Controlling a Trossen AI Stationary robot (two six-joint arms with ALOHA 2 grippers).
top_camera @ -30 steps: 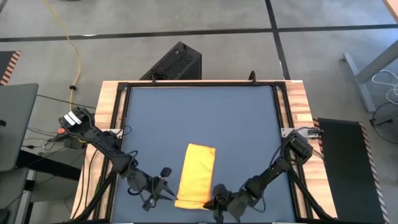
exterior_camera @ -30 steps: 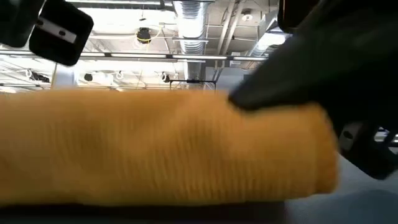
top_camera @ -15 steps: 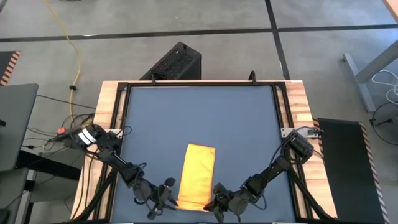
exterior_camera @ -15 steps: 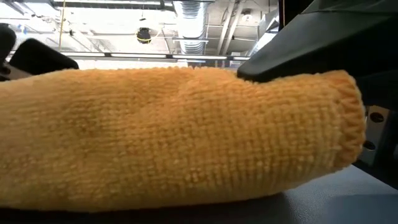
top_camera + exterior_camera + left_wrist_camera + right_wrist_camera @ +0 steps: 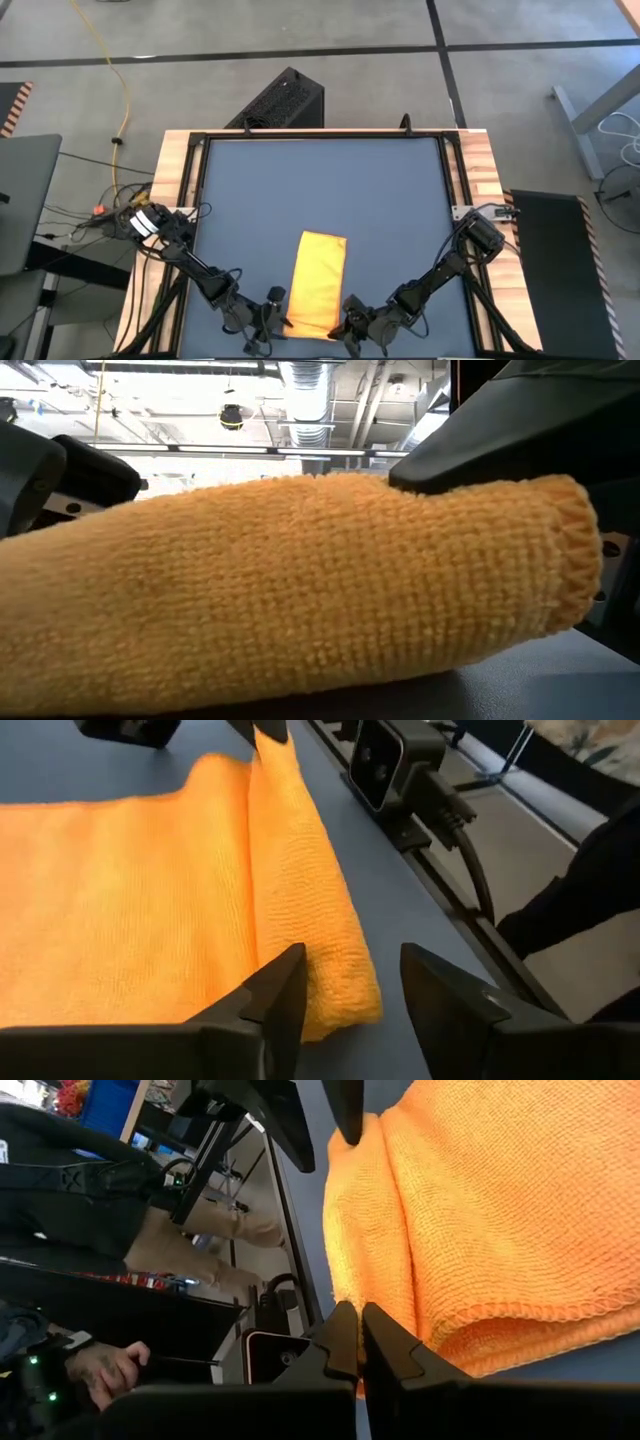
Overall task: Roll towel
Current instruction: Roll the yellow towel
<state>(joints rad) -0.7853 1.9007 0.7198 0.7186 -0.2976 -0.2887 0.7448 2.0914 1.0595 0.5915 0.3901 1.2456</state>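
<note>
The yellow-orange towel (image 5: pixel 318 280) lies as a narrow strip running near to far on the dark table top (image 5: pixel 320 185). Its near end is turned over into a thick roll (image 5: pixel 300 590). My left gripper (image 5: pixel 272 318) is open at the roll's left end (image 5: pixel 340 985), one finger on each side of it. My right gripper (image 5: pixel 346 326) is shut on the roll's right end (image 5: pixel 400 1230). The right gripper also shows in the low view as a dark finger (image 5: pixel 480 440) on top of the roll. My left gripper: whether its fingers (image 5: pixel 285 985) touch the towel, I cannot tell. My right gripper pinches the rolled near edge at its right end (image 5: pixel 350 1295) between its two fingers. It comes low from the table's right side, along the roll. The roll rests on the table, its right end a little raised.
The low camera's mount (image 5: pixel 385 760) stands at the table's near edge just in front of the roll. The table's raised frame (image 5: pixel 200 140) runs round the top. A black box (image 5: pixel 285 100) sits beyond the far edge. A person's hand (image 5: pixel 110 1365) shows beyond the table.
My left gripper has moved toward the table's right and near edge, up to the roll's left end. The towel's near end has turned over farther, and the roll now stands thicker and higher at its right end. The far part of the strip has stayed flat.
</note>
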